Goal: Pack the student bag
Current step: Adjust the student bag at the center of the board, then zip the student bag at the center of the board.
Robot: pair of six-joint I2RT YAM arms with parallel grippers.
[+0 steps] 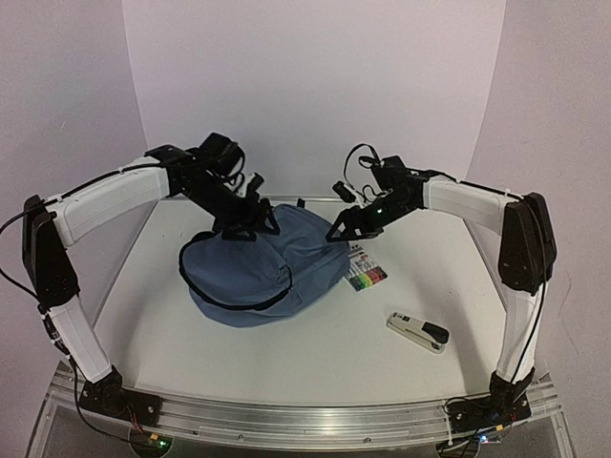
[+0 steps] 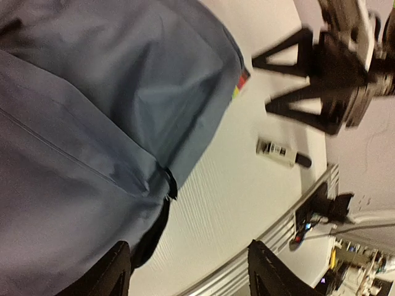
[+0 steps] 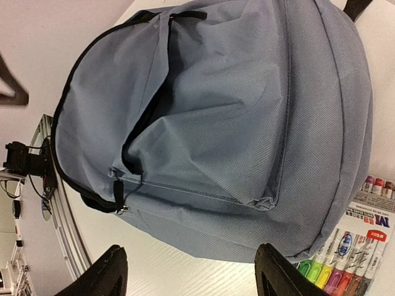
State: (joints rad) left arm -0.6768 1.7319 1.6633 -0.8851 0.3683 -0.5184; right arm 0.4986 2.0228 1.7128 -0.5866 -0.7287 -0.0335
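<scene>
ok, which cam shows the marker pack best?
Right wrist: the marker pack is largest there, with coloured caps and printed label clear, though the frame edge crops it. Top external shows it whole but tiny, beside the student bag. Left wrist shows only a coloured sliver past the bag's edge.

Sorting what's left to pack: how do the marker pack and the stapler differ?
The marker pack is flat and multicoloured; the stapler is a whitish bar with a black end. The marker pack touches the student bag, one edge hidden by it; the stapler lies apart, nearer the front rail. Both lie on the table, outside the bag.
</scene>
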